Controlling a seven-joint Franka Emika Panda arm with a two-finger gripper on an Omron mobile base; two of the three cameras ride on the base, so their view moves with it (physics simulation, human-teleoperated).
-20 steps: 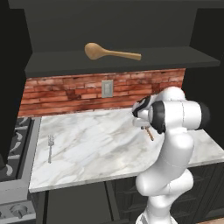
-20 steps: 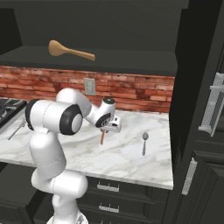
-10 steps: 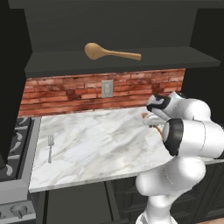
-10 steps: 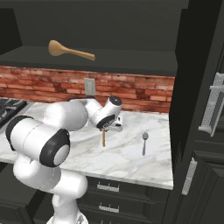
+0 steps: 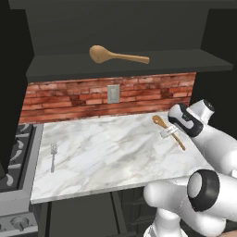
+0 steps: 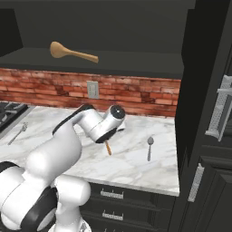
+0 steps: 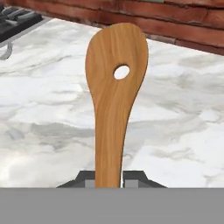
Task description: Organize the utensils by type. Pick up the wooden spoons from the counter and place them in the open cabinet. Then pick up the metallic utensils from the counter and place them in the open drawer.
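Note:
My gripper (image 5: 167, 133) is shut on the small orange-brown wooden spoon (image 5: 169, 131), held above the right part of the marble counter (image 5: 111, 152). In the hand view the spoon (image 7: 114, 96) rises from between the fingers (image 7: 87, 178), its bowl pierced by a hole. From the right, the handle end (image 6: 108, 148) sticks out below the hand. The larger tan wooden spoon (image 5: 115, 55) lies on the open cabinet's shelf (image 5: 69, 69). A metal fork (image 5: 53, 155) lies at the counter's left, a metal spoon (image 6: 149, 147) at its right. The open drawer is below the counter's left part.
A dark stove (image 5: 11, 152) adjoins the counter's left end. The brick wall with an outlet (image 5: 113, 93) backs the counter. A tall dark cabinet (image 6: 208, 113) stands at the right end. Closed drawers (image 6: 111, 194) sit below the counter.
The arm has folded lower and swung to the right. The hand shifted slightly right over the counter, still holding the small wooden spoon.

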